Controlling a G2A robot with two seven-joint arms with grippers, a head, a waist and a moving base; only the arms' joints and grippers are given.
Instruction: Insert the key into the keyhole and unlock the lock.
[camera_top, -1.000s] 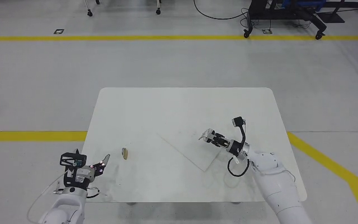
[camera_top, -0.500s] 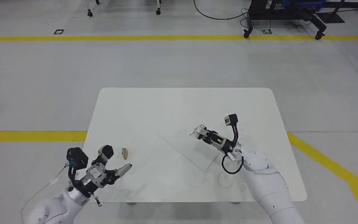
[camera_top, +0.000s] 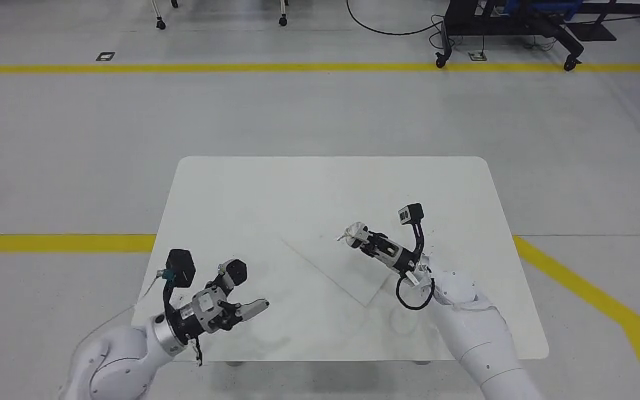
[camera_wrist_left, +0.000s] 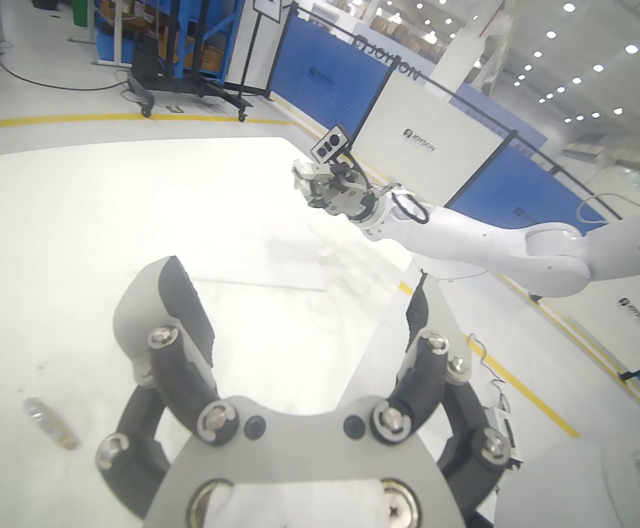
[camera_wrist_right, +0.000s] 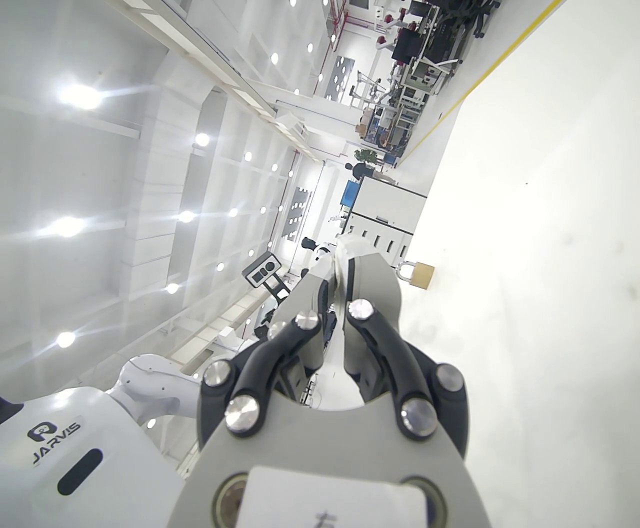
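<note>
Left gripper (camera_wrist_left: 300, 285) fingers gape wide; right gripper (camera_wrist_right: 342, 252) fingers pressed together.

Bright factory hall with pale grey floor (camera_top: 100, 150).
A yellow painted floor line (camera_top: 300, 68) runs well beyond the left pincer (camera_top: 247, 288); blue panelled partition walls (camera_wrist_left: 345, 95) stand far ahead of it.
</note>
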